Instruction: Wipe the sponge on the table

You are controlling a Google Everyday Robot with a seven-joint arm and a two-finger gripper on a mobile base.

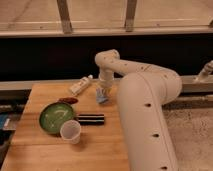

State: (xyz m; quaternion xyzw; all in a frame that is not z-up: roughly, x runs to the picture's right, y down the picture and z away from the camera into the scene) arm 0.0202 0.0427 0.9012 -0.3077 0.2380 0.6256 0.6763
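The gripper [103, 91] points down over the far part of the table [100, 147], near its back edge. It hangs from the thick white arm [145, 100], which comes in from the right side and bends over the table. The fingers are clenched, and they grasp the sponge [102, 96].

The sponge is a small light-blue pad right under the gripper. Its lower side is at the wood of the table, and it seems to touch the surface, but I cannot tell this for sure. A small dark shadow lies beside it on the wood.

As the camera sees it, the other things all stand to the left of the gripper or nearer to the camera than the gripper:
- A white tube [81, 85] lies just to the left of the gripper, a little farther back, at a slant near the back edge of the table.
- A small reddish-brown thing [68, 100] lies to the left of the gripper and a little closer to the camera.
- A green plate [54, 117] is further left and closer to the camera, well apart from the gripper.
- A dark bar [91, 119] lies flat in front of the gripper, just beside the plate.
- A clear cup [70, 131] stands upright in front of the plate, at its near rim, the farthest of these from the gripper.
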